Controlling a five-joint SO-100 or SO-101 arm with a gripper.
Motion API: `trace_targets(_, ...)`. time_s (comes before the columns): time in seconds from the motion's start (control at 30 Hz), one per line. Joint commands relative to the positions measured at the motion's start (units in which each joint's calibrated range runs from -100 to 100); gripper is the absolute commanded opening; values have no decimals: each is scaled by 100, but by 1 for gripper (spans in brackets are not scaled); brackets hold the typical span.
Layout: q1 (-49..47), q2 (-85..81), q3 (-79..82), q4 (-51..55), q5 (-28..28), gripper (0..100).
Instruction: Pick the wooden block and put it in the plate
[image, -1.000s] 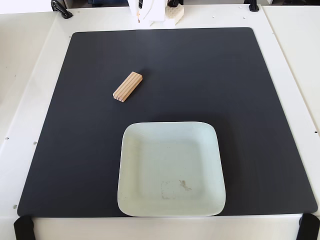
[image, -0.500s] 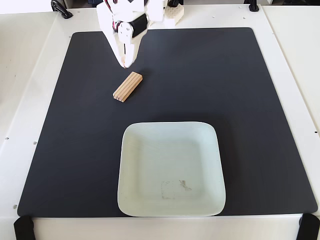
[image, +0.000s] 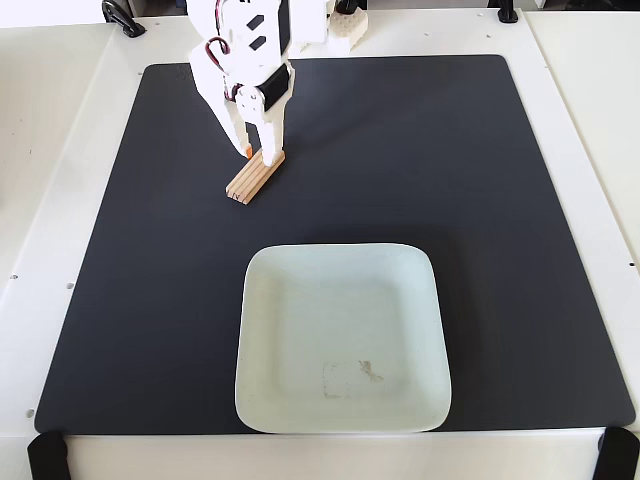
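In the fixed view a white surface (image: 60, 150) carries a large black mat (image: 450, 200) that covers most of it. Toward the mat's far-left corner lies the wooden block (image: 248, 181), a small light-tan piece with lengthwise stripes, set diagonally with its near end pointing toward the mat's left edge and its far end pointing back and to the right. It rests flat on the mat, well apart from the plate.

The white arm (image: 245, 45) comes in from the far edge of the surface, left of centre, and bends steeply downward so that the pincer (image: 258, 154) points at the mat. The pincer is narrowly parted, its two fingers straddling the far end of the block: one finger tip (image: 270, 152) sits at the block's far right corner, the other, with an orange mark at its tip, is just left of it. Whether the fingers actually press on the wood cannot be told from this angle.

Nearer the front edge, at about the middle of the mat, sits the plate (image: 262, 330), pale mint-green, square with rounded corners and a raised rim, with a faint smudge inside toward its front.
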Motion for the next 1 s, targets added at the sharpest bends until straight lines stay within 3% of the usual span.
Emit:
trace_targets(0.0,80,-42,-199,40,158,23)
trace_targets(0.17,158,-25,-199,31,174,28)
trace_targets(0.6,270,127,772,-1286,153,27)
trace_targets(0.97,303,856,790,-1683,137,27)
